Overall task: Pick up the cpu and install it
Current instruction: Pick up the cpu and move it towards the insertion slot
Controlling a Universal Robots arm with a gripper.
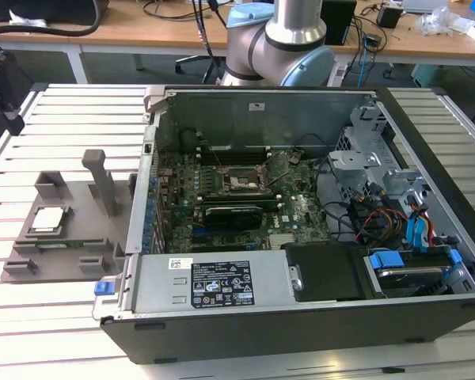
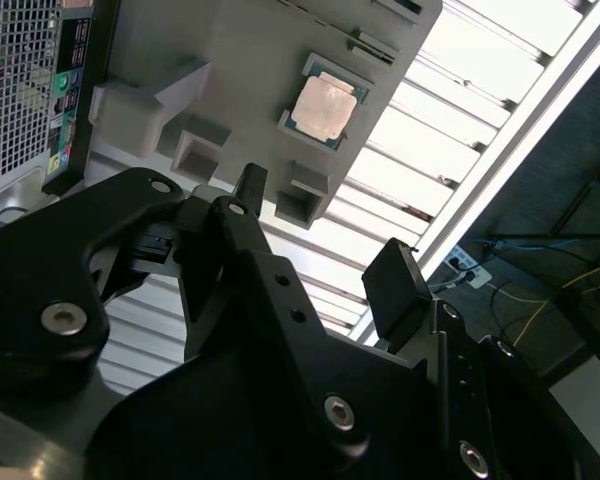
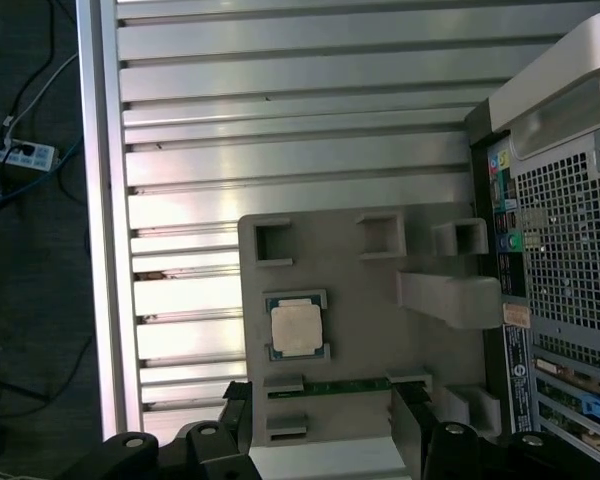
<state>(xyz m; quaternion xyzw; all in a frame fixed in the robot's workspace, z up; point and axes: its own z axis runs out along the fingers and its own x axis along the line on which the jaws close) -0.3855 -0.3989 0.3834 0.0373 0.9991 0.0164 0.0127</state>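
Note:
The cpu (image 1: 49,219), a flat square chip with a silver-grey top, lies in a recess of the grey holder tray (image 1: 71,241) on the slatted table, at the exterior view's left of the open computer case. Both wrist views look down on the cpu (image 3: 298,327) (image 2: 325,108) in its tray (image 3: 370,290) (image 2: 230,60). My gripper (image 3: 320,420) (image 2: 320,240) hangs well above the tray, open, with nothing between its black fingers (image 2: 395,290). The motherboard's black cpu socket (image 1: 237,184) sits inside the case.
The open computer case (image 1: 301,317) fills the table's middle, with cables, drive bays and a silver-grey power supply inside. A tall grey post (image 1: 103,178) rises from the tray. The table edge (image 3: 105,250) drops to a floor with cables. Desks stand behind.

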